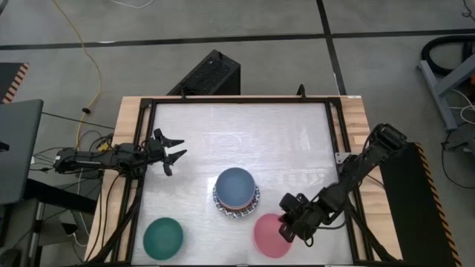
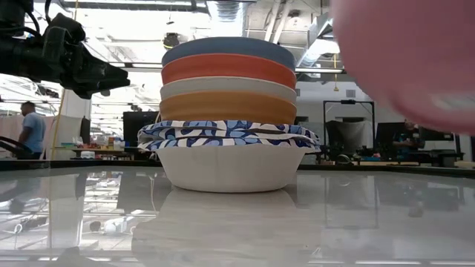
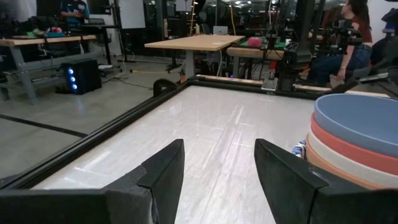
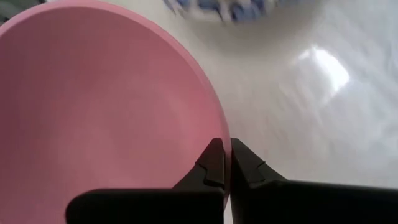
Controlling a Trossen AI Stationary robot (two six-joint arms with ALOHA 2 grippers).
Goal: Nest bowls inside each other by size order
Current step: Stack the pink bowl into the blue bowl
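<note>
A stack of bowls (image 1: 236, 191) stands mid-table, with a slate-blue bowl (image 2: 228, 50) on top. Below it come red, cream and orange bowls, then blue-and-white patterned ones (image 2: 226, 136). A dark green bowl (image 1: 163, 237) rests on its base near the front left. The pink bowl (image 1: 269, 236) is at the front right, with my right gripper (image 1: 288, 222) shut on it. My left gripper (image 1: 172, 152) hangs open over the table's left side, level, with nothing between its fingers (image 3: 168, 168). My right gripper (image 4: 227, 152) pinches the pink bowl's rim (image 4: 217, 124) on the bowl's right side, one finger inside the bowl and one outside. The fingers slant down from the table's right. In the low view the bowl (image 2: 408, 59) hangs tilted, clear of the table.
A black frame (image 1: 330, 148) borders the white tabletop. Bare surface lies between the stack and the far edge, and between the green bowl and the pink one. People and desks show in the room beyond the table.
</note>
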